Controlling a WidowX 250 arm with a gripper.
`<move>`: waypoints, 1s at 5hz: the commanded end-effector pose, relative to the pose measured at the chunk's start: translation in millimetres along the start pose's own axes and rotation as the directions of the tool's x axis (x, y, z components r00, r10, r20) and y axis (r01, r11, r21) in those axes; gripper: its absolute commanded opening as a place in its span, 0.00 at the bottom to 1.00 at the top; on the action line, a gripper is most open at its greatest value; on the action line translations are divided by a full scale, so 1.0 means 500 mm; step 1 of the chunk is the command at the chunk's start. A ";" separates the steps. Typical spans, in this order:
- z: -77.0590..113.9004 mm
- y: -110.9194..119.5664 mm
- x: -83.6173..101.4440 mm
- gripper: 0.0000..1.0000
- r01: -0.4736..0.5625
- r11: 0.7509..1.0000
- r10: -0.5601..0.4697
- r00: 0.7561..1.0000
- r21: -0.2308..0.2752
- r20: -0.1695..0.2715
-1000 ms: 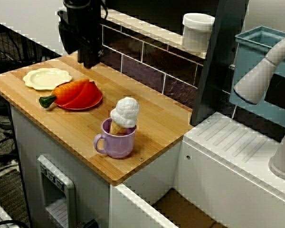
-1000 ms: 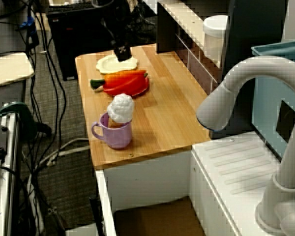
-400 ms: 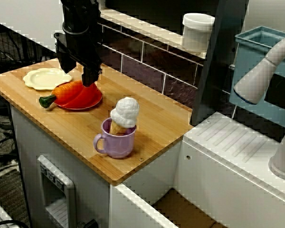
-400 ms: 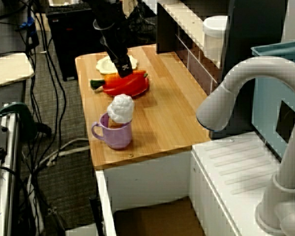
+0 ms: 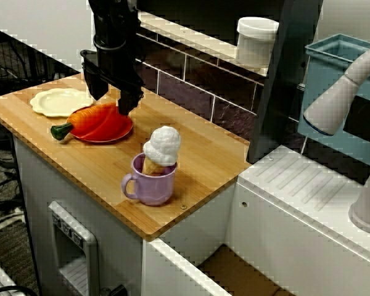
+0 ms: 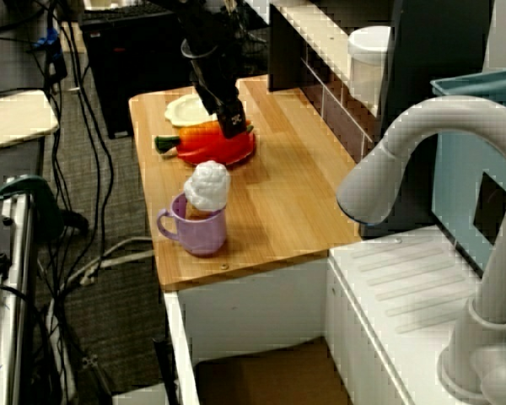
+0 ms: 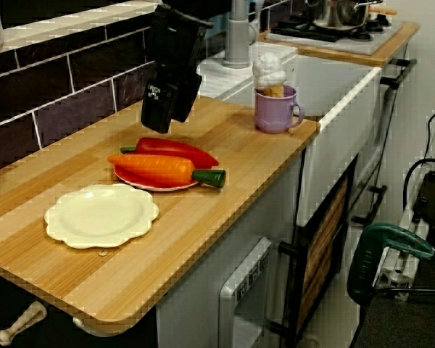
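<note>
My black gripper [image 5: 113, 103] hangs open just above the back edge of a red plate [image 5: 105, 132], its two fingers spread with nothing between them. On that plate lie an orange carrot [image 5: 86, 118] with a green stem and a red pepper [image 5: 113, 121]. In the view from the counter's end the gripper [image 7: 163, 125] sits over the red pepper [image 7: 175, 149], a little behind the carrot [image 7: 159, 168]. In the view from the sink side the gripper [image 6: 232, 128] covers the plate's far rim [image 6: 236, 154]. Whether the fingers touch the pepper is unclear.
An empty cream plate [image 5: 60, 100] lies left of the red one. A purple mug [image 5: 153, 182] holding an ice-cream cone [image 5: 162, 147] stands near the front edge. A tiled back wall carries a white jar [image 5: 256, 38] on its shelf. A grey faucet [image 5: 339, 92] and sink are to the right.
The gripper has come almost straight down to just over the red plate. Nothing on the counter has moved.
</note>
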State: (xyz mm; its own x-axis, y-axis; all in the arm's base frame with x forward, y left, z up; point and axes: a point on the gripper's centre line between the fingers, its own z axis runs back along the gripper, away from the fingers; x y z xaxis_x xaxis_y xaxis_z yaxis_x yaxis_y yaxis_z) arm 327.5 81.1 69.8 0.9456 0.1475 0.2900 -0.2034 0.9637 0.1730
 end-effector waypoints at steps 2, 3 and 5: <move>0.014 0.012 0.023 1.00 -0.006 1.000 0.006 0.999 -0.001 0.053; 0.011 0.008 0.006 1.00 -0.012 1.000 0.013 0.998 -0.013 0.058; -0.009 -0.010 0.000 1.00 -0.029 1.000 0.029 0.998 0.001 0.054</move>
State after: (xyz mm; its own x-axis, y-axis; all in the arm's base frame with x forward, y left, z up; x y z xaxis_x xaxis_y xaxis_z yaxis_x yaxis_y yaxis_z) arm 327.3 76.5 57.2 0.9313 0.1665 0.3239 -0.2294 0.9589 0.1667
